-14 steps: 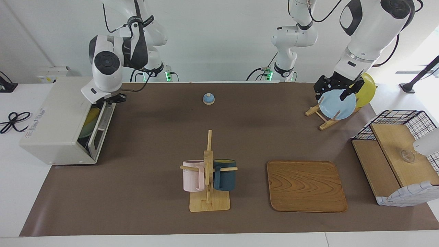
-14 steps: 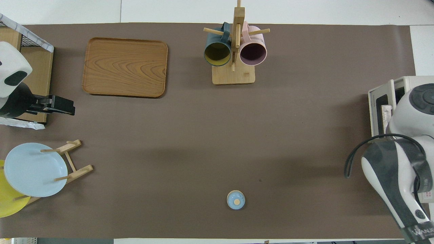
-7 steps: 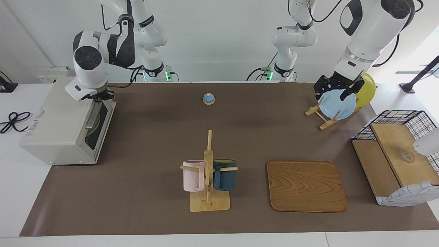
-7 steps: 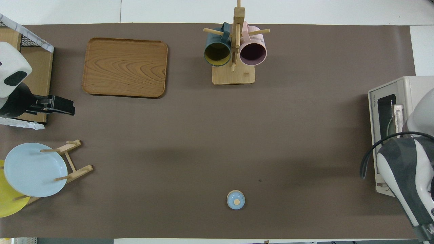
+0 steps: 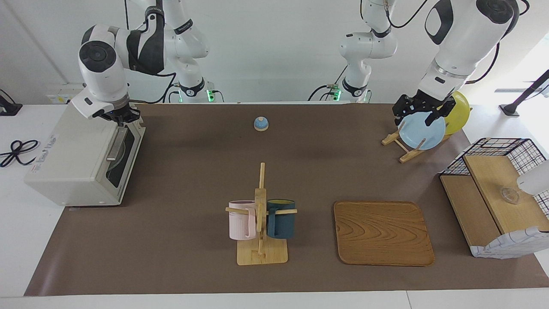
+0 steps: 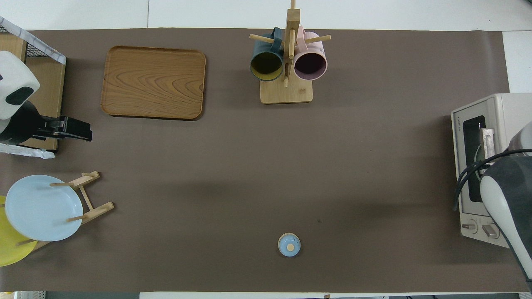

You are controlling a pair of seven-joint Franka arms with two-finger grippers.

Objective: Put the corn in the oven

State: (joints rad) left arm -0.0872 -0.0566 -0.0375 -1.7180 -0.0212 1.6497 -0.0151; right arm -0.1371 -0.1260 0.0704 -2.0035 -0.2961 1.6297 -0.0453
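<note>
— Two arms in the facing view. Where is each one?
— The right gripper [image 5: 116, 116] hangs just over the top front edge of the boxy off-white toaster oven [image 5: 73, 159], at the right arm's end of the table. The left gripper [image 5: 422, 112] is up over the pale blue round plate [image 5: 422, 133], which stands in a wooden rack [image 5: 405, 152]. The left gripper's fingers are apart; I cannot tell whether the right's are apart or together.
— And the corn?
— I cannot make it out. The oven's dark glass door [image 5: 124, 156] is shut, its silver bar handle [image 5: 116, 143] facing up and outward. Only a curved pale shape shows through the glass.
— Any writing?
— Dark lettering runs along the oven's top panel, too small to read.
— What about the overhead view?
— The right arm [image 6: 509, 199] covers part of the oven and hides its own gripper. A small mark sits on the door frame, unreadable, and two knobs [image 6: 480, 227] show at the end nearer the robots. The left gripper shows as a dark block between the black wire basket [image 6: 37, 52] and the plate rack.
— Is the corn visible there?
— Not through the glass.
</note>
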